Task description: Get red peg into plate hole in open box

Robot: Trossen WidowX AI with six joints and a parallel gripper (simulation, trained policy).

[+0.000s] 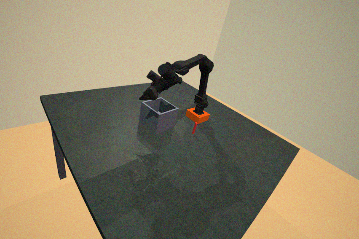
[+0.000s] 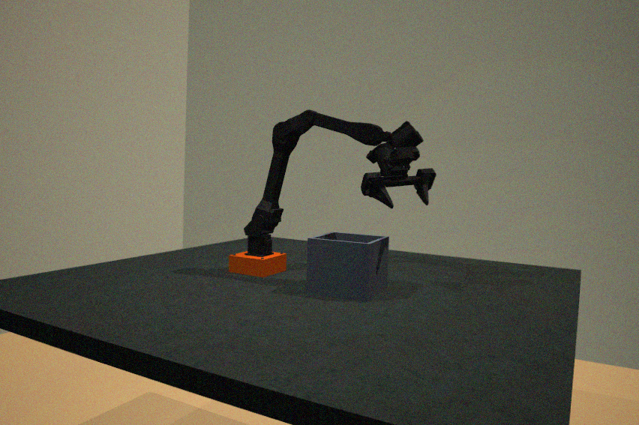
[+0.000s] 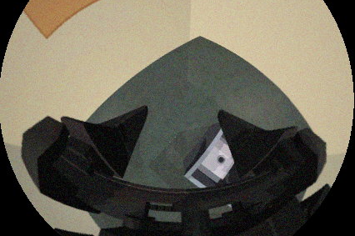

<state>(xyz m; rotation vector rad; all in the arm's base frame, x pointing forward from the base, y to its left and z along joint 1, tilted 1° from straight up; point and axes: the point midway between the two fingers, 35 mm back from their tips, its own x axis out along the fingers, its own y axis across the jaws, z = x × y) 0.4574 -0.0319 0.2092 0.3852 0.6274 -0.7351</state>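
Observation:
The red peg [image 1: 194, 128] is on the table just in front of the orange base; whether it stands or leans is hard to tell. It does not show in the exterior view or the wrist view. The open grey box [image 1: 167, 121] [image 2: 340, 270] stands beside the base. The wrist view shows part of its inside, with the pale plate [image 3: 212, 163] and its dark round hole [image 3: 221, 159]; one finger hides the rest. My gripper [image 1: 141, 98] [image 2: 409, 205] [image 3: 183, 111] is open and empty, above the level of the box rim and off to one side, away from the peg.
The orange base [image 1: 197, 116] [image 2: 257, 264] carries the black arm. The box walls rise well above the dark table [image 1: 185, 172] [image 2: 232, 327]. The arm's forearm passes high over the area between base and box.

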